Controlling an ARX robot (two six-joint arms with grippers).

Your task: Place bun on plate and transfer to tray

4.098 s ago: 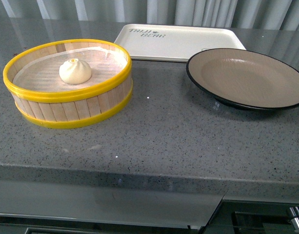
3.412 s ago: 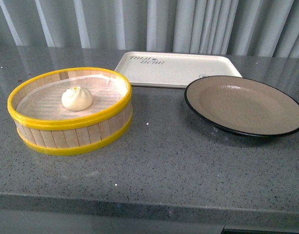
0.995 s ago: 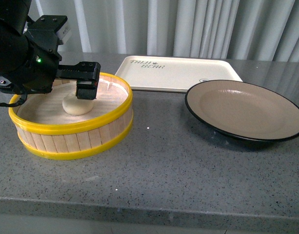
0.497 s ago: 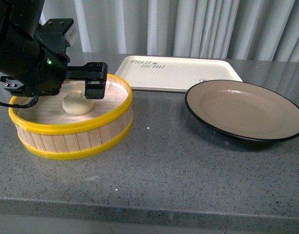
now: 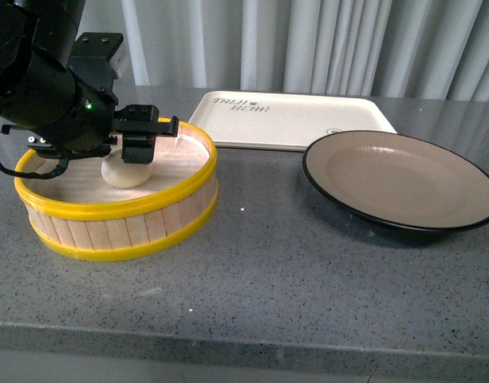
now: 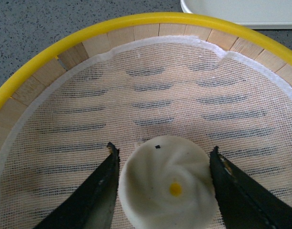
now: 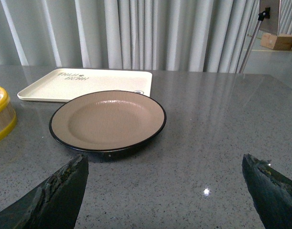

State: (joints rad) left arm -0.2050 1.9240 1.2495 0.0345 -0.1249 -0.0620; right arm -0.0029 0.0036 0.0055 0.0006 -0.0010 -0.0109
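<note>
Fingers (image 6: 100, 191) of the left claw (image 6: 163, 148) flanked the bun (image 6: 167, 186) closely; whether they gripped it could not be told. Right claw (image 7: 165, 164) gaped wide, empty.

From the front, my black left claw (image 5: 138, 145) covers the pleated top of the small white steamed bun (image 5: 119, 175), and my arm (image 5: 45, 88) hides the far left rim of the yellow-rimmed wooden steamer basket (image 5: 124, 209). My left wrist picture cuts off the bun's near side; whether my fingers (image 6: 100, 191) touch it I cannot tell. The black-rimmed beige plate (image 5: 404, 175) hides part of the cream rectangular tray (image 5: 292, 120)'s near edge.
</note>
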